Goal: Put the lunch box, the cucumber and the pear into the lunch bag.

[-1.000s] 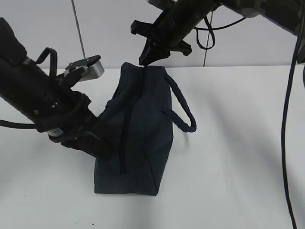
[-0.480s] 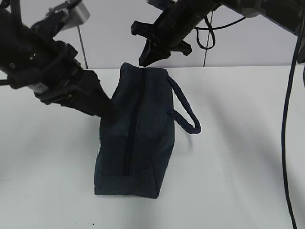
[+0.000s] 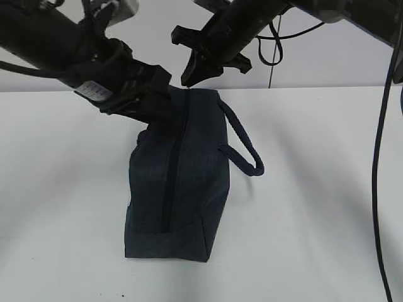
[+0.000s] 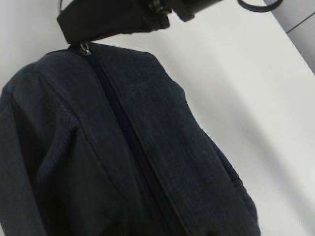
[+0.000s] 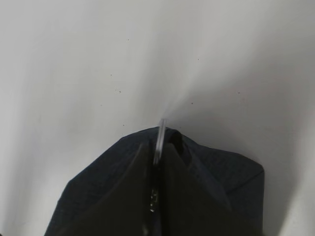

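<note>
Pinching the silver ring pull [image 5: 158,140] at the far end of the zipper [image 3: 171,170], the right hand [image 3: 191,74] stayed out of it — rather, it was clenched there. The left hand [image 3: 157,104], whose grip I cannot tell, was at the lunch bag's top left corner, above the table [image 3: 315,207]. Soft fabric would likely sag; brace near the pull.

A plain white table [image 3: 315,220] carries only the dark navy lunch bag [image 3: 182,189], resting near its middle.

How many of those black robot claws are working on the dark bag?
2. The left gripper is at the lunch bag's far left side. The right gripper pinches the silver ring pull at the zipper's far end. Nothing suggests a hidden third.
</note>
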Tool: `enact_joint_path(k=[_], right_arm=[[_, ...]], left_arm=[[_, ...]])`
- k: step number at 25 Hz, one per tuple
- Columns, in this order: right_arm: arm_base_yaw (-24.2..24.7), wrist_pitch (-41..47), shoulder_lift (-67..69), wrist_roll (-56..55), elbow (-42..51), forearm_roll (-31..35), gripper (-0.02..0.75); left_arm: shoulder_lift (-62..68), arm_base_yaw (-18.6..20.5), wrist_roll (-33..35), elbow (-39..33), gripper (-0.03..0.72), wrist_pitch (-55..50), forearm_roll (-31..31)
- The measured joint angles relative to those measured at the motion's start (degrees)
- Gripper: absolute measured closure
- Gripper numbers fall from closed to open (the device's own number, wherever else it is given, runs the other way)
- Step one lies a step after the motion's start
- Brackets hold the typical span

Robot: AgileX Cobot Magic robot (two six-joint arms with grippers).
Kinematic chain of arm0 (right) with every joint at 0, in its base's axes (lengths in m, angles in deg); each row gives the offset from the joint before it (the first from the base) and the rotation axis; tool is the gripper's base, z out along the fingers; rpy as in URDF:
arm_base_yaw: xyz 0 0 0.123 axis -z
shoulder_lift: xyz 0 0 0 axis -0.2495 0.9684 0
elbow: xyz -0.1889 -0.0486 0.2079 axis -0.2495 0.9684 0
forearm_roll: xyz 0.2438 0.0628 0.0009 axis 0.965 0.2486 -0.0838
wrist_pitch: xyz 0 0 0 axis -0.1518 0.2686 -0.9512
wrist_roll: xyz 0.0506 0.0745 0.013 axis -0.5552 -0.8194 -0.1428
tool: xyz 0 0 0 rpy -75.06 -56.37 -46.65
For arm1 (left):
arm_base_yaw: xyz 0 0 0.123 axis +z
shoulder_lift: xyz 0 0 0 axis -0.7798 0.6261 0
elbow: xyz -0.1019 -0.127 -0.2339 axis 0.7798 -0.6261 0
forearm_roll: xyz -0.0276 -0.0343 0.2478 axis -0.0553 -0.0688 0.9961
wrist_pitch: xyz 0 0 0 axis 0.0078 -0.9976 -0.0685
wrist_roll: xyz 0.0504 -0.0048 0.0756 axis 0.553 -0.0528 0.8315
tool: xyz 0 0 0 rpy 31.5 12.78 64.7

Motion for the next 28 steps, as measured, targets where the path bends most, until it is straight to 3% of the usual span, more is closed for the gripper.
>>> enact_joint_path(k=[5, 7, 9, 12, 21, 28], right_arm=[[0.0, 0.0, 0.0, 0.0, 0.0, 0.2, 0.731], [0.0, 0.0, 0.0, 0.0, 0.0, 0.2, 0.731], [0.0, 0.0, 0.0, 0.4, 0.0, 0.2, 0.731], [0.0, 0.0, 0.0, 0.9, 0.0, 0.2, 0.731], [0.9, -0.3, 0.0, 1.0, 0.0, 0.4, 0.731], [2.7, -0.5, 0.0, 1.0, 0.0, 0.3, 0.731]], left_arm=[[6.2, 0.0, -0.1, 3.8, 0.391, 0.3, 1.0], [7.5, 0.0, -0.7, 4.6, 0.478, 0.3, 2.5], [7.6, 0.0, -1.0, 4.8, 0.620, -0.1, 4.8], [7.6, 0.0, -1.2, 5.1, 0.692, -0.5, 7.8], [3.2, 0.0, -1.5, 5.1, 0.704, -0.5, 13.0], [-0.4, 0.0, -1.3, 4.8, 0.704, -0.2, 12.7]])
